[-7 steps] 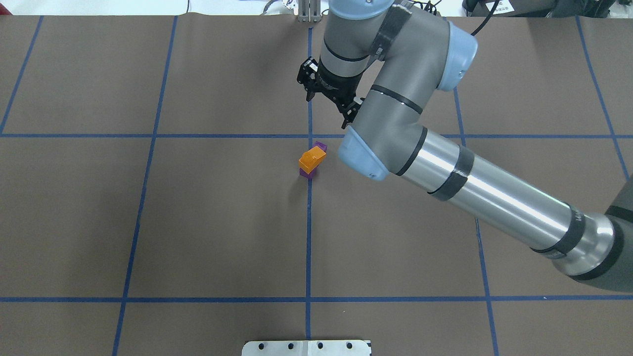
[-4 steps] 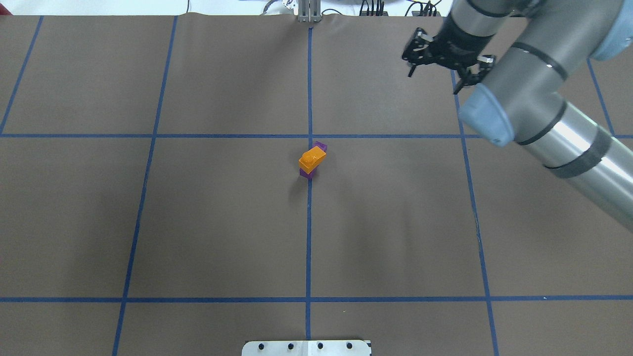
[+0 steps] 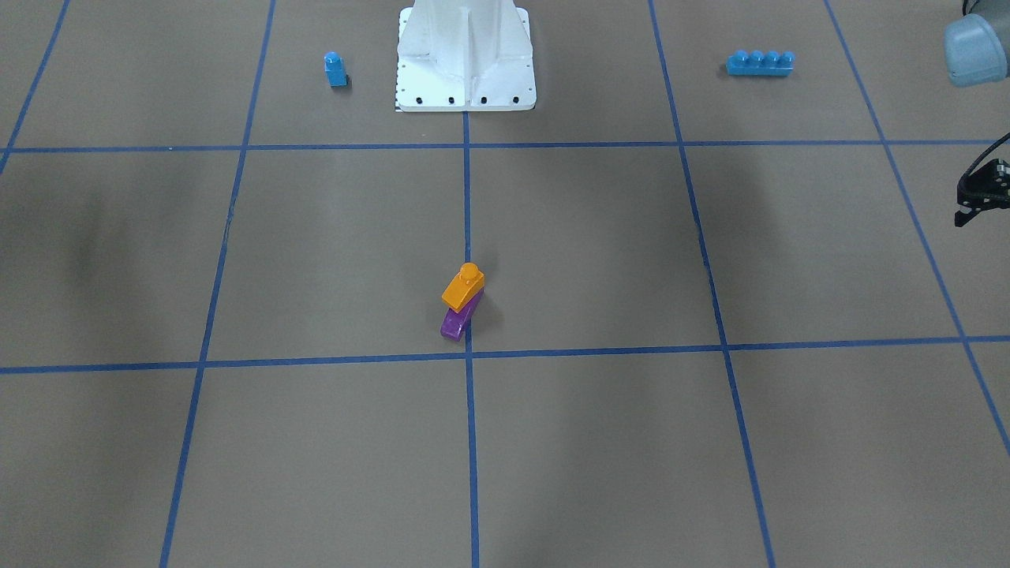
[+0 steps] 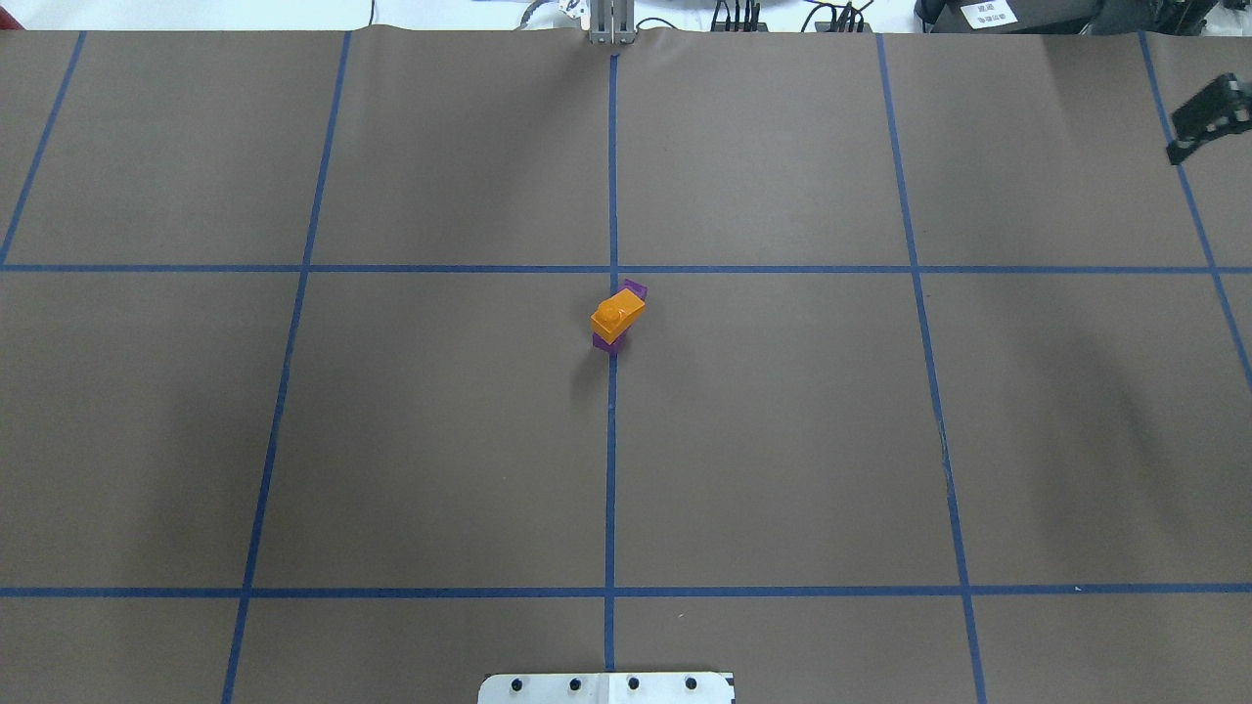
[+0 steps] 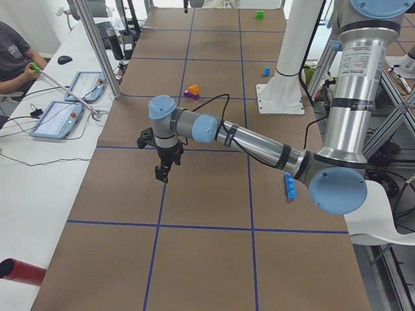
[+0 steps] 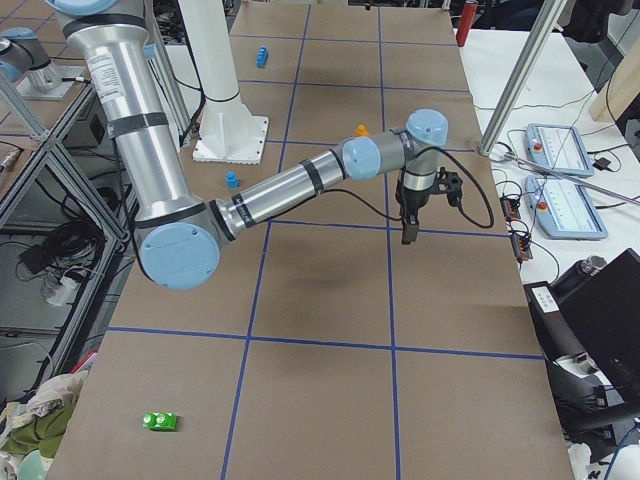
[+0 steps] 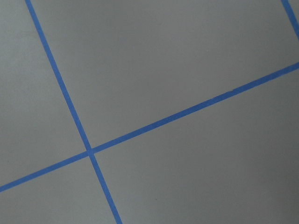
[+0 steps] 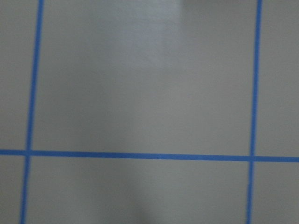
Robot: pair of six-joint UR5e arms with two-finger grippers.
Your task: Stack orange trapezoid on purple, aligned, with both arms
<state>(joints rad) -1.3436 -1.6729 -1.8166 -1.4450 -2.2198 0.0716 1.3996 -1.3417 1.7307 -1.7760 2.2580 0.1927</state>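
The orange trapezoid sits on top of the purple block at the table's middle, on the centre tape line. Purple shows past both ends of the orange one. In the front view the orange trapezoid rests stud up on the purple block. No gripper touches the stack. My right gripper shows only in part at the far right edge, well away from the blocks. My left gripper shows in part at that view's right edge. Both grippers' jaws are open. Both wrist views show only bare mat and tape lines.
A small blue block and a long blue block lie near the white robot base. A green block lies at the table's right end. Operators' tablets sit beyond the far edge.
My right arm has swung away from beside the stack to the right and has almost left the overhead view. The orange and purple blocks have not moved.
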